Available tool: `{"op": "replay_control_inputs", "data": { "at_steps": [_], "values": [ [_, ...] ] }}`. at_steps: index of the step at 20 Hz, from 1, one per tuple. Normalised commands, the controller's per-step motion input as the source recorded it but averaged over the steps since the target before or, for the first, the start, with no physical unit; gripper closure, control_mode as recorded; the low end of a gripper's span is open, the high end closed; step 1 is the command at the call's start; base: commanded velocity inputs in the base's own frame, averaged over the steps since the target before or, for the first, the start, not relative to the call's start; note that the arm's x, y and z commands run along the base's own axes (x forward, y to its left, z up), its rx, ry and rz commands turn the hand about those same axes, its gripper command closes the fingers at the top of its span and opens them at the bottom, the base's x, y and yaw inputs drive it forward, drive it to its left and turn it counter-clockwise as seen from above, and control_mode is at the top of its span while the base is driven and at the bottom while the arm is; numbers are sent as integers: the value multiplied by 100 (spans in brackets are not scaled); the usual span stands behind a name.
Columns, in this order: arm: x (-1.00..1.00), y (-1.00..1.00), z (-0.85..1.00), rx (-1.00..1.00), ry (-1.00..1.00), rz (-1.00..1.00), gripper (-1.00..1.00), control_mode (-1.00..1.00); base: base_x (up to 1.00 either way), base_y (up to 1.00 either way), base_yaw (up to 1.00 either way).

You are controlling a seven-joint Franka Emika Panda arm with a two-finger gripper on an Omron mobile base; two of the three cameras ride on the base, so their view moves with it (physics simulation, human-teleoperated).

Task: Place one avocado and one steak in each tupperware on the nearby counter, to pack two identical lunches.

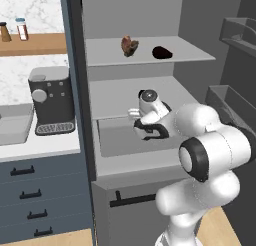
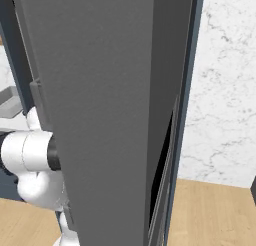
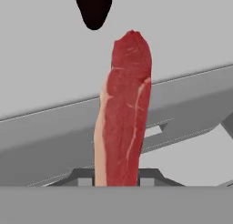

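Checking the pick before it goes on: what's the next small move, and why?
Probably draw the hand back out of the fridge toward the counter. The gripper is shut on a steak, so the pick looks done; another steak and an avocado wait on the shelf.

Steak raw, marbled w/ fat edge; avocado matte black; shelf smooth grey.

Upper fridge shelf seen carrying reddish-brown steak at left and black avocado to its right, set apart. White counter seen left of fridge, loaded with dark coffee machine and grey tupperware just beside it. Wooden wall shelf seen bearing two jars.
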Motion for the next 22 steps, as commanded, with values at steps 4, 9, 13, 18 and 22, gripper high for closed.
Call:
{"op": "replay_control_inputs", "data": {
  "at_steps": [4,9,13,18,22],
  "values": [
    [-97,1,48,1,2,4,100,-100,0,0,0],
    [-100,0,49,3,1,3,100,-100,0,0,0],
    [-98,0,52,1,4,5,100,-100,0,0,0],
    [-82,0,58,0,0,1,100,-100,0,0,0],
    [-77,0,29,0,0,3,100,-100,0,0,0]
  ]
}}
